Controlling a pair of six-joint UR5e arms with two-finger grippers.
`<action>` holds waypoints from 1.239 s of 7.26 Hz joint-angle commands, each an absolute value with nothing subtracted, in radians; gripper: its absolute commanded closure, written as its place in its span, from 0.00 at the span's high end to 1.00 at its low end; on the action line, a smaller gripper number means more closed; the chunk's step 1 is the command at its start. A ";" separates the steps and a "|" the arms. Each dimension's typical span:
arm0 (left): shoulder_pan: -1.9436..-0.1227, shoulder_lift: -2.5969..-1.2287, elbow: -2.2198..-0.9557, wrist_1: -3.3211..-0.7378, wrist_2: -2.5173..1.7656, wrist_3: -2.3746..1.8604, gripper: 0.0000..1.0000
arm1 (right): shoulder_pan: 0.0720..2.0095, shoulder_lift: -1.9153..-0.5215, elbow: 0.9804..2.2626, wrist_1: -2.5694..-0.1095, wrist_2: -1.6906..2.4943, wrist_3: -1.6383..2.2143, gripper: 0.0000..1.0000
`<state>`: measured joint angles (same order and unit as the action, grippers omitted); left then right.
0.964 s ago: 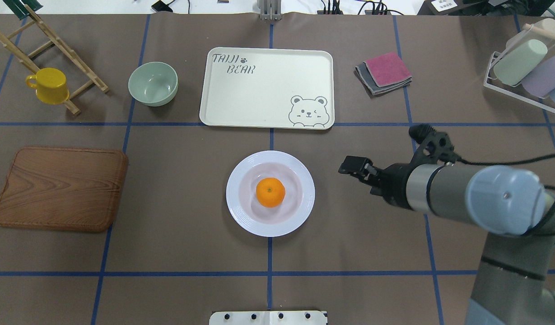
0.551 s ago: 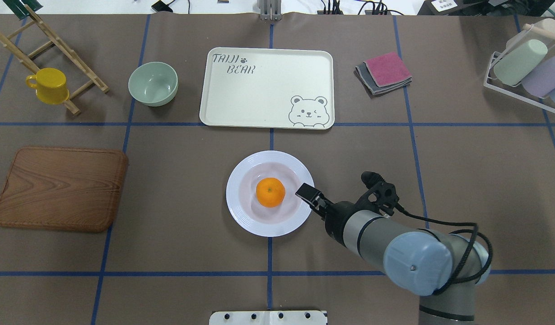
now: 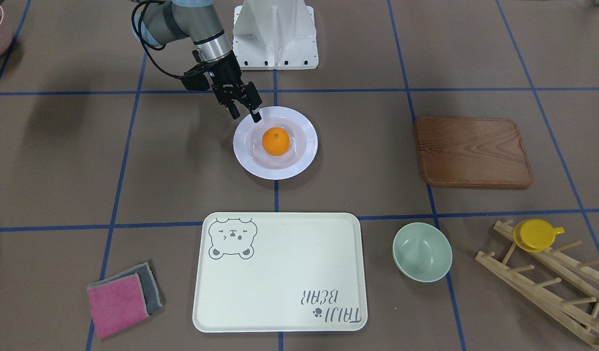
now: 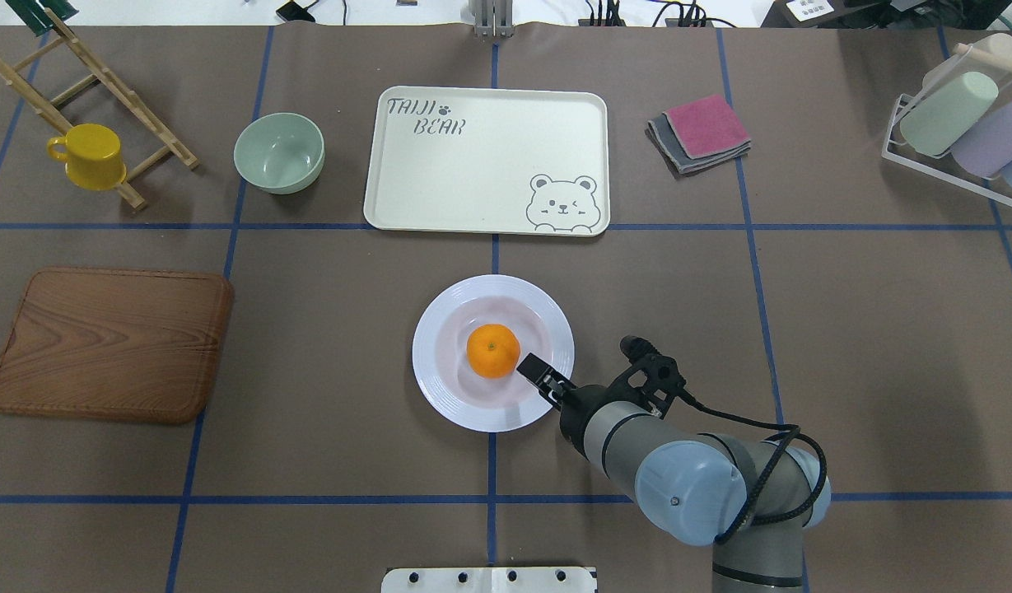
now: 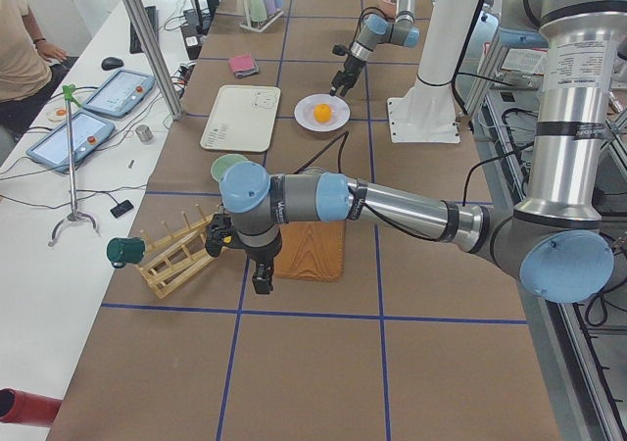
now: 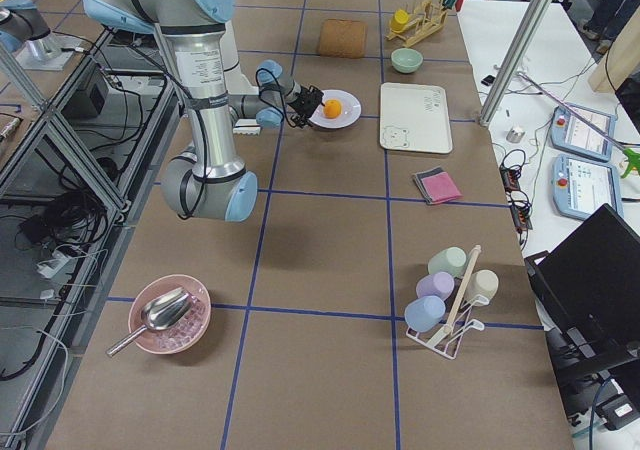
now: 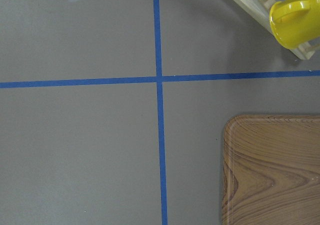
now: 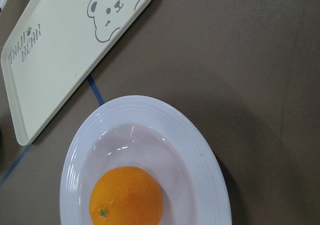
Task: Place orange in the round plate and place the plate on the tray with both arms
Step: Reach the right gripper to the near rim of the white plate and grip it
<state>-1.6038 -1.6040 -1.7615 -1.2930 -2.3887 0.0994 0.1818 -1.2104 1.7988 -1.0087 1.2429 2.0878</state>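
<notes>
Beneath the black right gripper, parted and empty: rim of glossy white round plate. Cradled small bright orange just ahead. Lay far from left gripper, grip unreadable; cream rectangular bear tray farther ahead.

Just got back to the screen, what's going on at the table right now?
The orange sits in the white plate, which is not yet on the tray. The right arm's claw hovers open over the plate's rim, beside the orange, holding nothing. The left arm's claw hangs by the wooden board, far from the plate.
</notes>
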 commanded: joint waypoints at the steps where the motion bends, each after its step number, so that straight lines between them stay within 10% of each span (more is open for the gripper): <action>1: -1.603 -1.595 -1.763 -1.293 -2.401 0.098 1.00 | 0.192 -1.192 1.761 -1.009 1.243 2.086 0.82; 3: -1.603 -1.595 -1.763 -1.293 -2.401 0.098 1.00 | 0.218 -1.148 1.709 -1.008 1.244 2.091 0.58; 4: -1.603 -1.594 -1.763 -1.293 -2.401 0.098 1.00 | 0.227 -1.135 1.701 -1.008 1.244 2.091 0.11; 5: -1.603 -1.594 -1.763 -1.293 -2.401 0.098 1.00 | 0.227 -1.137 1.703 -1.008 1.244 2.086 0.00; 9: -1.603 -1.594 -1.764 -1.293 -2.401 0.097 1.00 | 0.242 -1.155 1.775 -0.974 1.233 2.072 0.00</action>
<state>-1.6030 -1.5938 -1.7630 -1.2931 -2.4007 0.0978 0.2390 -1.1478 1.7489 -0.9947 1.2426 2.0734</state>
